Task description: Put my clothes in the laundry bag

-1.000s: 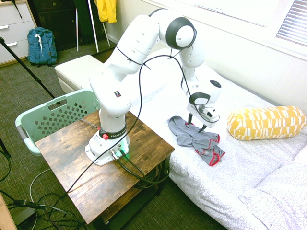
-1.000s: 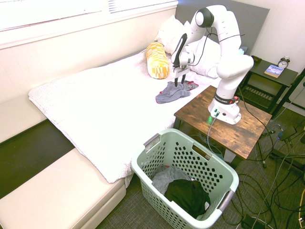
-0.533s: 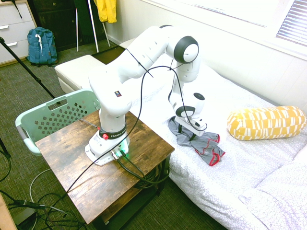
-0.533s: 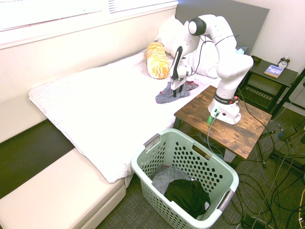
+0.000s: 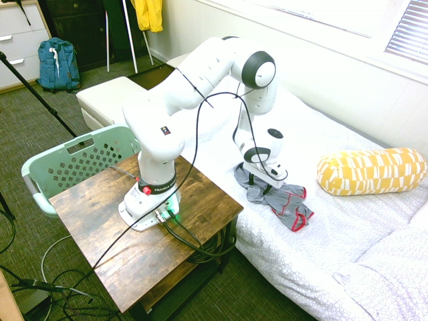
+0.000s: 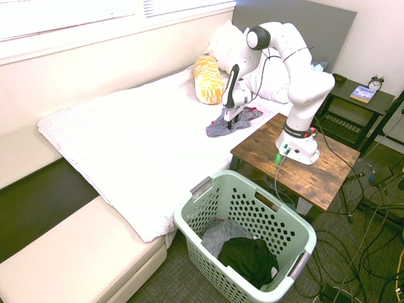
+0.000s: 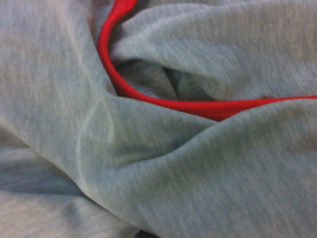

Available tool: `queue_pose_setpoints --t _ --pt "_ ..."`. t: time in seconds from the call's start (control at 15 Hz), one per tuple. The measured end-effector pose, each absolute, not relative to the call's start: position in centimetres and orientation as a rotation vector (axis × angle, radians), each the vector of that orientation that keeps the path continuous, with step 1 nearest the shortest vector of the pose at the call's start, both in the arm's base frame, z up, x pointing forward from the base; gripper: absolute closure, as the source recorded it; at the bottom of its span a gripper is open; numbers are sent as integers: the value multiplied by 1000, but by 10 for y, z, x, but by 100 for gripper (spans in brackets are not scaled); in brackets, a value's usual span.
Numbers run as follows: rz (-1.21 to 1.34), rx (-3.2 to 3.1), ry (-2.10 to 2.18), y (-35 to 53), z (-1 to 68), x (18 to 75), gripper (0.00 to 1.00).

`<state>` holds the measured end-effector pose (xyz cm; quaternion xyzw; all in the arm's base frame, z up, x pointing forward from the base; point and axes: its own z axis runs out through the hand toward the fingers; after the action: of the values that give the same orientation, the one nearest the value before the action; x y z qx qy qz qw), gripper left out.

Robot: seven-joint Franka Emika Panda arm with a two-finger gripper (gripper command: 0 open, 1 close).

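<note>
Pale walls and a window with blinds border a bed [image 6: 132,139] covered in a white patterned bedspread, with dark carpet [image 5: 40,137] on the floor beside it. On the bed lies a grey garment [image 5: 289,200] with red trim, crumpled and spread in loose folds. The gripper [image 6: 232,121] points down at the garment, low over its end away from the main run of red trim, with its two dark fingers spread apart and their tips down at the fabric. Close up, the wrist view shows soft grey cloth with a curved red edge running across its folds.

Near the garment, a yellow-and-white patterned bolster pillow [image 5: 371,172] lies on its side, with white pillows [image 6: 225,45] at the head of the bed. Near the foot of the bed stands a cream bench [image 6: 82,252]. On the carpet beside the bed is a mint-green laundry basket [image 6: 203,249] with perforated sides; grey cloth [image 6: 224,233] and dark cloth [image 6: 249,260] lie inside it.

Beyond the head of the bed, a dark nightstand [image 6: 346,93] carries a book [image 6: 363,94] and a black alarm clock [image 6: 375,82]. Across the room, a blue backpack [image 5: 58,65] stands on the carpet by a white drawer unit [image 5: 19,47], and yellow fabric [image 5: 148,15] hangs nearby.
</note>
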<state>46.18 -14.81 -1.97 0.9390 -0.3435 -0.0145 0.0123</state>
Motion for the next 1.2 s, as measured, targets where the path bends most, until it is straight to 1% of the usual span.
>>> queue_pose_setpoints --t 1.0,1.13,1.2 --pt "-70 2947 -1091 -163 -16 473 100" --pt "-34 2955 -1092 -164 2 482 100" --pt "-8 2962 -1095 -165 22 489 100"
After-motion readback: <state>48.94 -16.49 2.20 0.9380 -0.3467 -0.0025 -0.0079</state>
